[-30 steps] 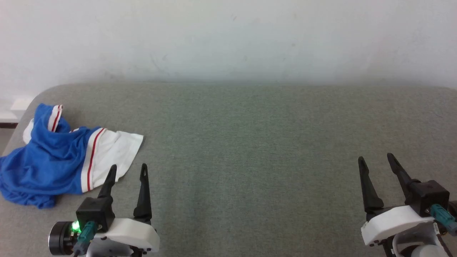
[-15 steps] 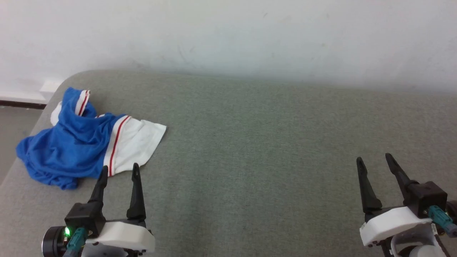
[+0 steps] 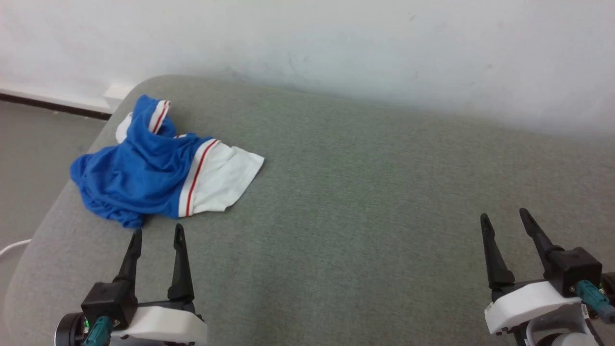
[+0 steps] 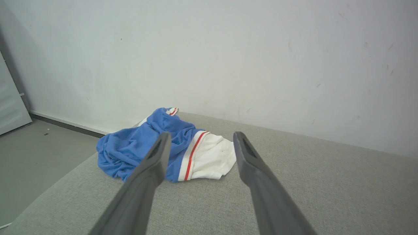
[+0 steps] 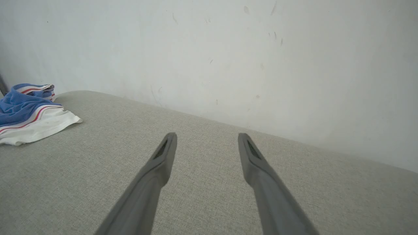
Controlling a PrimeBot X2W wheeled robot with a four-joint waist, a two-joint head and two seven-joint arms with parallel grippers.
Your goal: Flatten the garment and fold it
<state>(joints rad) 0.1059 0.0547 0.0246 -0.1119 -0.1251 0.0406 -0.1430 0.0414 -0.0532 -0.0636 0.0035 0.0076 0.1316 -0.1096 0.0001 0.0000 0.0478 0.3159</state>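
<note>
The garment (image 3: 144, 168) lies crumpled at the far left of a grey fabric surface (image 3: 360, 192); it is royal blue with a white sleeve and red-and-white striped trim. My left gripper (image 3: 158, 230) stands open a short way in front of it, with nothing between its fingers. In the left wrist view the garment (image 4: 137, 150) lies ahead, beyond the open left gripper (image 4: 200, 135). At the lower right my right gripper (image 3: 503, 215) is open and empty, far from the cloth. In the right wrist view the garment (image 5: 26, 114) sits at the far left, and the right gripper (image 5: 206, 136) hovers over bare fabric.
A white wall (image 3: 336, 43) runs along the far edge of the grey surface. The surface's rounded left corner (image 3: 120, 96) drops to a grey floor (image 3: 33, 144). A white cable (image 3: 12, 247) lies on the floor at the left.
The head camera has turned left, so the garment now sits further right and higher in view and the floor shows. Both grippers stay open; the left one sits lower in the picture.
</note>
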